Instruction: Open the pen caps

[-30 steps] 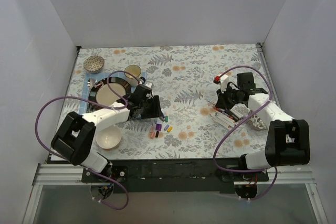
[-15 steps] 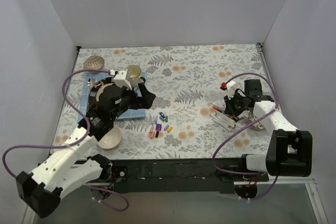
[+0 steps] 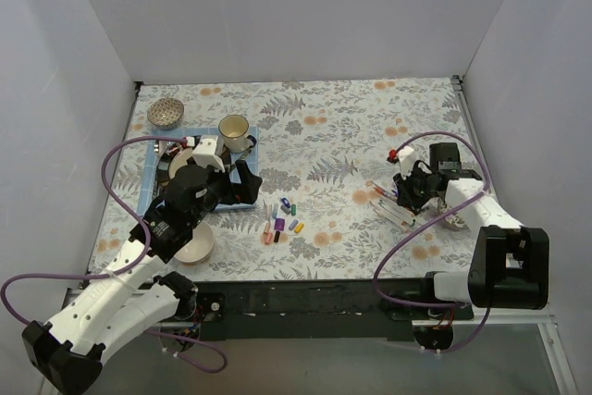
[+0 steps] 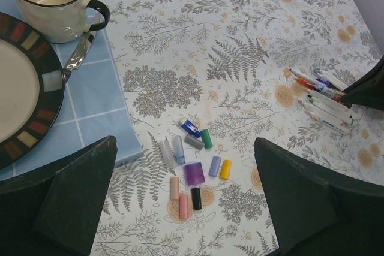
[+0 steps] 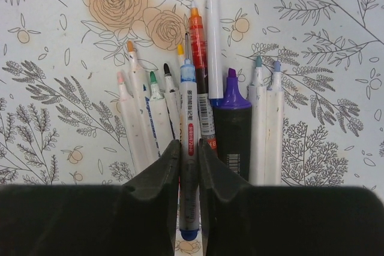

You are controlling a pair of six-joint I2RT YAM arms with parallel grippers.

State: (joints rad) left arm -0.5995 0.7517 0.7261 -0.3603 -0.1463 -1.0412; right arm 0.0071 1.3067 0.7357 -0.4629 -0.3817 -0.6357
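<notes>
The left tool (image 4: 185, 142) hung wide open above the loose caps (image 4: 194, 173) clustered on the table (image 4: 252, 16). The right tool (image 5: 189, 148) stood narrow around one pen (image 5: 189, 106) among the other pens (image 5: 264, 124); whether it gripped, I couldn't tell.

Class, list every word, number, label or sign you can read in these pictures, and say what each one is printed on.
No text is sharp enough to quote.
Blue-grip pen: dark print along the barrel and a red label, too blurred to read.
Orange-tipped pen: small print and a barcode lower on the barrel, too small to read.
Purple highlighter: a barcode, with no digits readable.
</notes>
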